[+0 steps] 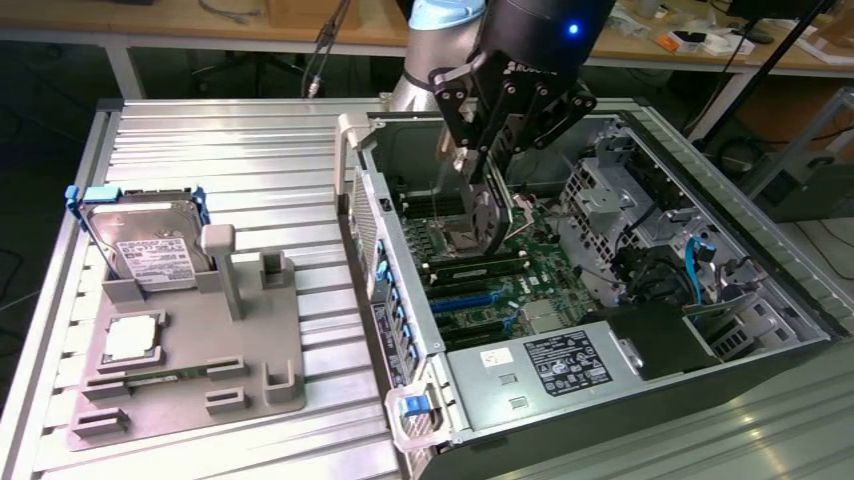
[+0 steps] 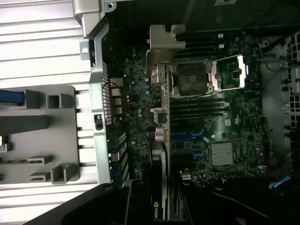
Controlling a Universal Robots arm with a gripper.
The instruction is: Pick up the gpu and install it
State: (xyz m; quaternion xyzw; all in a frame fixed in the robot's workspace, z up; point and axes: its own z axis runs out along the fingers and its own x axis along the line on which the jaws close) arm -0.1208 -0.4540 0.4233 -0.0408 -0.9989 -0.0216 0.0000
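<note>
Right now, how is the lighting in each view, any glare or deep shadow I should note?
Exterior view: the ribbed table is evenly lit, the computer case is darker inside, and a blue indicator light glows above it. Wrist view: the table is washed pale, the motherboard sits in dim light, and the silver bracket of the gpu catches the light.

One computer case (image 1: 641, 430) lay open on the desk (image 1: 200, 150), with one motherboard (image 1: 514, 275) and one power supply (image 1: 561, 365) inside it, one gpu (image 1: 491, 215) within its opening, and, beside the case, one grey holder (image 1: 187, 385) carrying one hard drive (image 1: 150, 245) and one processor chip (image 1: 131, 338).
</note>
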